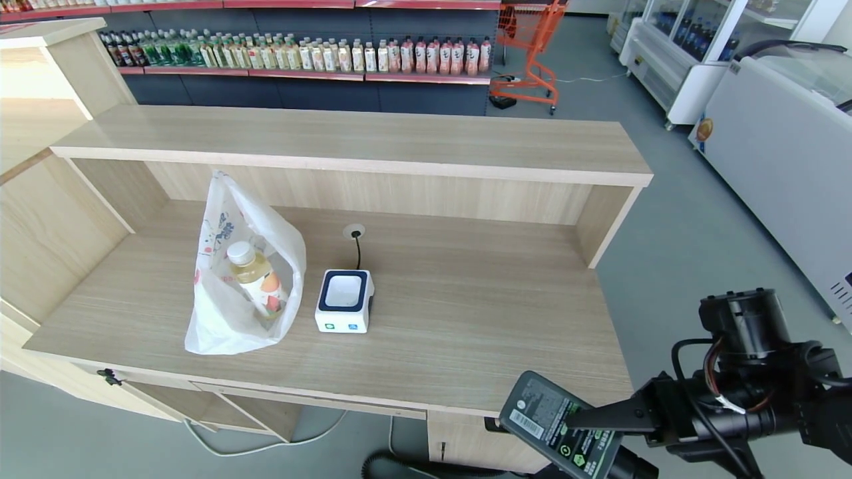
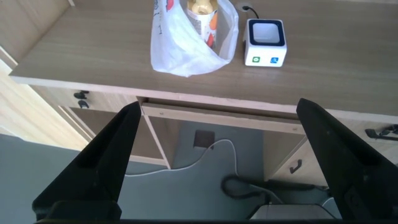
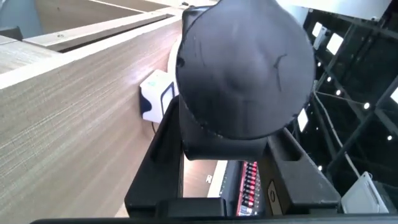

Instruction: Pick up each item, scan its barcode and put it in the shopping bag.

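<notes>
Wood grain runs across the counter [image 1: 466, 319] where our work is laid out. A white bag [image 1: 213, 319] stands open at the robot's left. The scanner [image 1: 344, 299] sits just beside it, window up, its cable [image 1: 357, 249] running back to a hole in the counter top. We read that pairing as deliberate: an item passed over the window has only a short way to go into the bag. One bottle [image 1: 256, 276] with a pale cap already stands inside, leaning a little against the thin plastic, so we judge at least one item done.

Our right gripper [image 1: 574, 420] is clenched on a dark container [image 1: 542, 412]. It holds the container off the counter's near edge, low at the right and well apart from the scanner. The barcode [image 1: 526, 424] faces up toward the head camera. That suits finding the code, we think, but the scanner's window also looks upward. The label would therefore need turning down toward it before a scan can register.

Our left gripper [image 2: 217, 109] hangs in front of the counter and above its top, fingers spread wide with nothing between them. We suppose it is kept free to steady the bag's mouth. The plastic is limp, and a second item dropped in carelessly could tip the bottle or fold the opening shut.
</notes>
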Robot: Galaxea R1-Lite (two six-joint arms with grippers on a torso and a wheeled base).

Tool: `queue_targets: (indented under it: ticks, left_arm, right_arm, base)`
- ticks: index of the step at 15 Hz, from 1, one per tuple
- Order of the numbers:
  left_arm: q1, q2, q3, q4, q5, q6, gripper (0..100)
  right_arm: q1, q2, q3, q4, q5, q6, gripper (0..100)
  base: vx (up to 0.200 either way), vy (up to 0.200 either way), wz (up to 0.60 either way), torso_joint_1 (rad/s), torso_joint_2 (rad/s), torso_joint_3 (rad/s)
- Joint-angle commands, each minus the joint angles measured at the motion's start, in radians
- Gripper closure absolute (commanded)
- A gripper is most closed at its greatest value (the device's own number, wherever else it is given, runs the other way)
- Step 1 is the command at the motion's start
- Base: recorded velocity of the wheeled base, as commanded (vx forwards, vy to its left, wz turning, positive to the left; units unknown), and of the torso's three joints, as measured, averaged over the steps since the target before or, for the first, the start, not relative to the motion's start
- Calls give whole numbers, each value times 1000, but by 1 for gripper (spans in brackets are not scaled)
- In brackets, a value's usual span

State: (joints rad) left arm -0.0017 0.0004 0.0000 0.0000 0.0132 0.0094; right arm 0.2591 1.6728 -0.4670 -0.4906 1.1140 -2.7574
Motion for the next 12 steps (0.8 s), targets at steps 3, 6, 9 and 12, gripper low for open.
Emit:
queue_targets:
  ticks: [3,6,9,12]
  left_arm:
    - [0,0,0,0,1,0,0]
    - [0,0,0,0,1,0,0]
    - [0,0,0,0,1,0,0]
    - [0,0,0,0,1,0,0]
  right_arm:
    - [0,2,-10,-11,3,-1,100]
    - [2,2,-9,-25,6,-1,100]
    - [0,-1,-7,-25,6,-1,100]
    - [-1,-7,-5,-23,6,1,100]
  base:
    - [0,0,0,0,0,0]
    - [0,0,0,0,0,0]
    - [0,0,0,0,0,0]
    - [0,0,0,0,0,0]
